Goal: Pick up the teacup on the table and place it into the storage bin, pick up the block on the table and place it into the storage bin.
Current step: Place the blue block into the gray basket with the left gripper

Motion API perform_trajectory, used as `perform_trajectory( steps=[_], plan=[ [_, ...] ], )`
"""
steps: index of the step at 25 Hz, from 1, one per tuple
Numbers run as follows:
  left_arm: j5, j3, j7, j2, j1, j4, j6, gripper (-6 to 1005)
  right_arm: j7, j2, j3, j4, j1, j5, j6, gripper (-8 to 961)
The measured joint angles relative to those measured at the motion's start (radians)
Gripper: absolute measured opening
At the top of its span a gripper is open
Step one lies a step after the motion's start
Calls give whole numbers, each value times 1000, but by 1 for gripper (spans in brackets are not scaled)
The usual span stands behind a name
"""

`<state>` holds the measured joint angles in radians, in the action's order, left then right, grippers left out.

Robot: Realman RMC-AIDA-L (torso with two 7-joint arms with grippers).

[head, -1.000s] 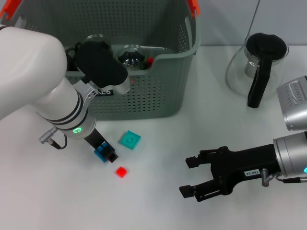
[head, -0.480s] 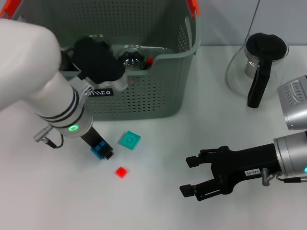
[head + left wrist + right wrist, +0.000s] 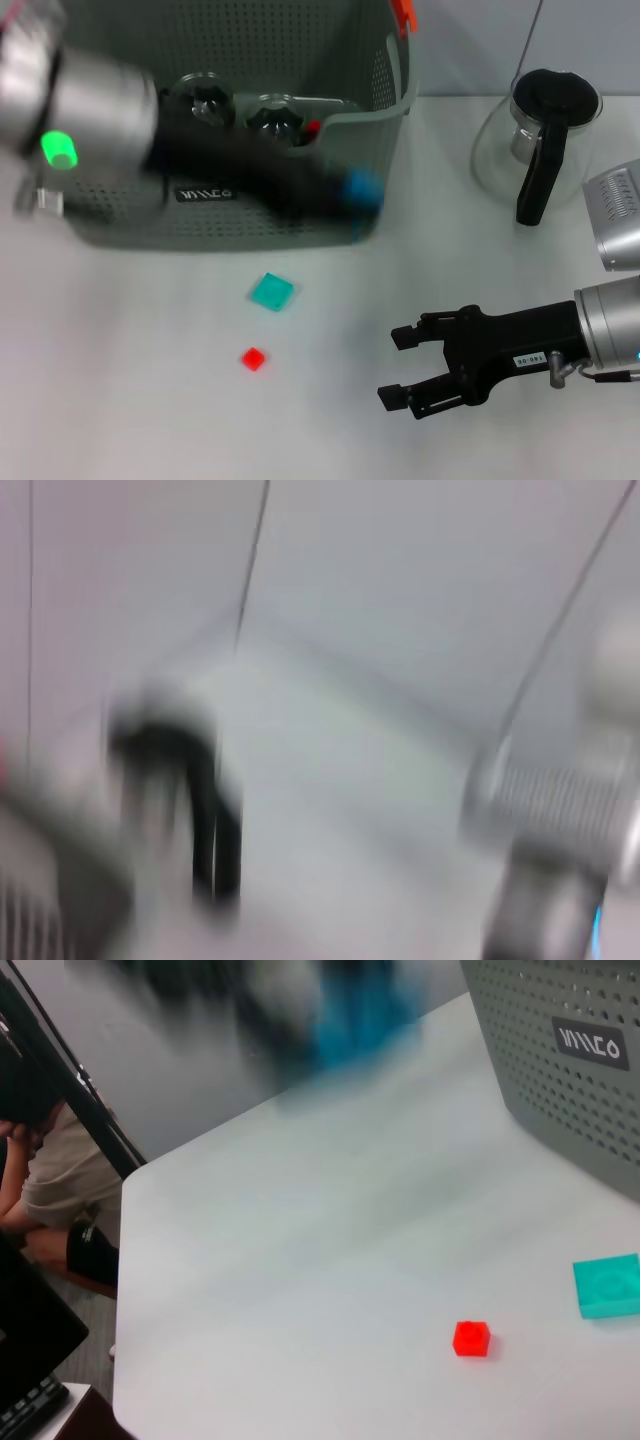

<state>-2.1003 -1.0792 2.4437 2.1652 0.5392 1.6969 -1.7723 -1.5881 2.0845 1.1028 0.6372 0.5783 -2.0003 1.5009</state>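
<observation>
The grey-green storage bin point(image 3: 330, 215) stands at the back left, and two glass teacups point(image 3: 272, 118) sit inside it. My left arm is a blur sweeping across the bin's front wall. My left gripper point(image 3: 350, 198) is near the bin's right front corner, half open and opening, with a blue block point(image 3: 362, 187) at its fingertips above the table. A teal block point(image 3: 272, 291) and a small red block point(image 3: 254, 358) lie on the table in front of the bin. Both also show in the right wrist view, teal point(image 3: 607, 1286) and red point(image 3: 471, 1338). My right gripper point(image 3: 400, 365) is open and empty, low at the right.
A glass pot point(image 3: 540, 140) with a black lid and handle stands at the back right. A ribbed grey part of my right arm point(image 3: 615, 215) is at the right edge. The left wrist view is blurred.
My left arm has lifted the blue block off the table and swung it right and up along the bin's front. The right arm has not moved.
</observation>
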Motion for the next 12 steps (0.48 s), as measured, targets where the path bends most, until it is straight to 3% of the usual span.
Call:
perform_trajectory(
  steps=[2, 4, 10, 12],
  plan=[
    [70, 98, -47, -1, 57, -38, 60, 466, -1, 1, 0, 0, 0, 0, 0, 941],
    [73, 140, -65, -11, 117, -110, 161, 481, -4, 1, 2, -1, 2, 0, 1, 941],
    [-171, 139, -47, -69, 274, -478, 488, 528, -7, 5, 6, -1, 3, 0, 0, 941],
    [-197, 138, -49, -74, 287, -523, 534, 544, -7, 5, 6, -1, 2, 0, 0, 941]
  ],
)
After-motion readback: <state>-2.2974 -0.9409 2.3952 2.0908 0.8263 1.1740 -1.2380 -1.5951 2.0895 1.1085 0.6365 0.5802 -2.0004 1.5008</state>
